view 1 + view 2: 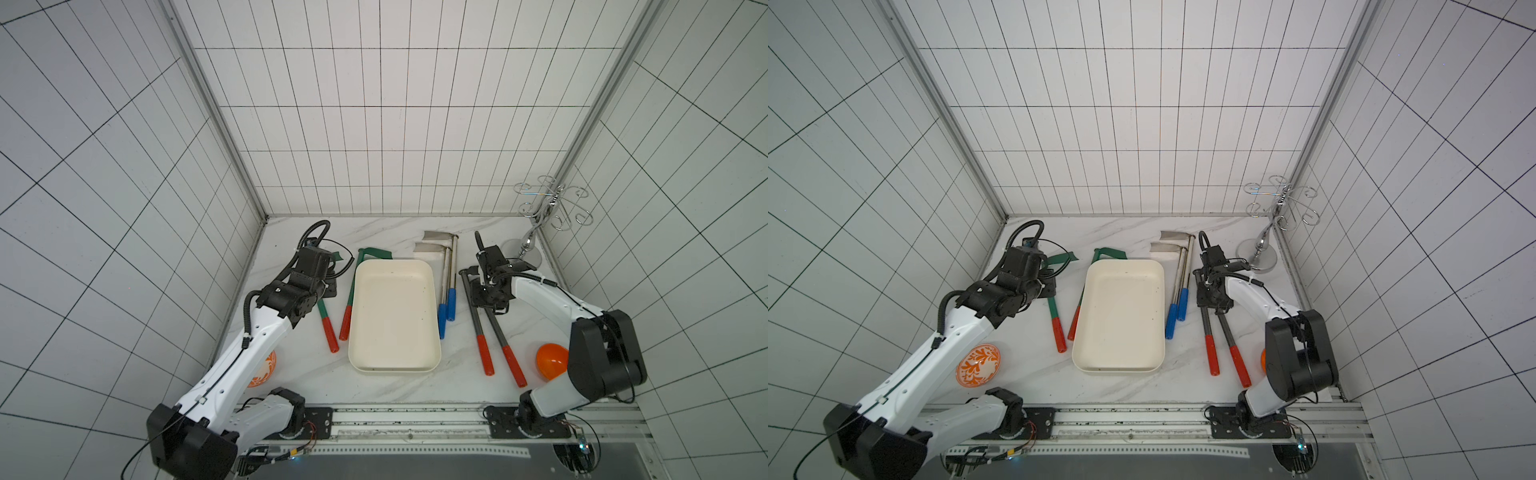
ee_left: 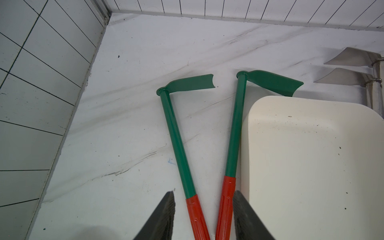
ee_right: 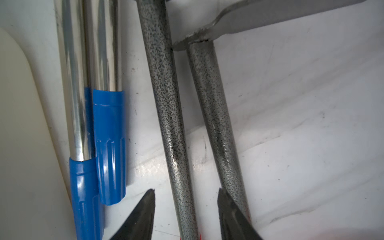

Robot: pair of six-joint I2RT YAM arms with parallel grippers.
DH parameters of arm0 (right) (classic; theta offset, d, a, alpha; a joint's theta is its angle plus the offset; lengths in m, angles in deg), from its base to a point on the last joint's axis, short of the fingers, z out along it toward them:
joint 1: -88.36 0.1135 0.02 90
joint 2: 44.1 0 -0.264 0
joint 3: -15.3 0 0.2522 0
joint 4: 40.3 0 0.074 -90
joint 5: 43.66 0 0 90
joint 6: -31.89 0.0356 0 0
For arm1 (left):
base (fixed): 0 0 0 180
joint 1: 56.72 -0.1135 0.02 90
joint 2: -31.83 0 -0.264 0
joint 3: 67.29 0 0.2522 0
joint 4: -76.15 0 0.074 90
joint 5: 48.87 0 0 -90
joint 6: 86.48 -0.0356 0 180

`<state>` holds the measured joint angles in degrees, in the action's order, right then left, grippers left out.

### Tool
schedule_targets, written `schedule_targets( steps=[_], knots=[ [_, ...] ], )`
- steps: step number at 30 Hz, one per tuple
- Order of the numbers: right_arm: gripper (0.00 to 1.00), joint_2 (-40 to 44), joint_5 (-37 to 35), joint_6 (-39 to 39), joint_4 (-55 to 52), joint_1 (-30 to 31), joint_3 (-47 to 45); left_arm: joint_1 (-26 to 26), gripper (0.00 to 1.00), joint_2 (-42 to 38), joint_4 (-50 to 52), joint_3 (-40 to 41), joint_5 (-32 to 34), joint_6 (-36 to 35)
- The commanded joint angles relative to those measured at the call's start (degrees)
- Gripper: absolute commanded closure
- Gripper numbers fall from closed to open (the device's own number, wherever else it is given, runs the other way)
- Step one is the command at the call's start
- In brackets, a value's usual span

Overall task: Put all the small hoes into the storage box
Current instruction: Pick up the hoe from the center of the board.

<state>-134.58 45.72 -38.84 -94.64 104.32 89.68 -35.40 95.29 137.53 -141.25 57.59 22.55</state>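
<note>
Fingers (image 2: 166, 214) of the left gripper (image 2: 204, 193) stand apart, straddling the red grips of both green hoes (image 2: 176, 141), clamped on neither — one shaft runs just beside the wall of the mid-table storage box (image 1: 395, 316). Two blue-gripped steel hoes (image 1: 446, 286) lie side by side just right of it. Right gripper (image 3: 186, 190): fingers apart around one shaft of the grey hoes (image 3: 168, 104), gaps either side; the second grey shaft is partly hidden by a finger. All six hoes rest on the table (image 1: 415, 386), outside the box.

storage box (image 1: 395, 316) cream | 2 hoes (image 2: 176, 141) green, red grips | bowl (image 1: 978, 365) orange-white floral
</note>
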Motion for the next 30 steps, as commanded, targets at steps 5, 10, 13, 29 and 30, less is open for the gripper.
schedule_targets(
  steps=[5, 10, 13, 29, 30],
  knots=[
    [0.51, -5.7, 0.4, -2.6, -0.7, 1.2, 10.7, 0.0, 0.52, 0.2, -1.4, 0.2, 1.5, -1.3],
    [0.51, -8.6, 0.6, -2.5, -0.8, 1.4, 12.7, -0.1, 0.52, 1.7, -0.9, -0.8, 2.3, -1.8],
    [0.51, -10.1, 0.0, -2.4, -1.1, 1.6, 13.7, 0.0, 0.52, 2.0, -1.1, -0.8, 2.3, -1.9],
    [0.54, -14.1, -2.7, -2.8, -2.1, 2.0, 15.4, 0.0, 0.53, 1.9, -1.8, -0.8, 0.8, -1.9],
    [0.55, -14.3, -2.6, -2.9, -2.0, 2.1, 15.3, -0.1, 0.53, 1.9, -1.8, -0.8, 0.7, -2.0]
  ],
)
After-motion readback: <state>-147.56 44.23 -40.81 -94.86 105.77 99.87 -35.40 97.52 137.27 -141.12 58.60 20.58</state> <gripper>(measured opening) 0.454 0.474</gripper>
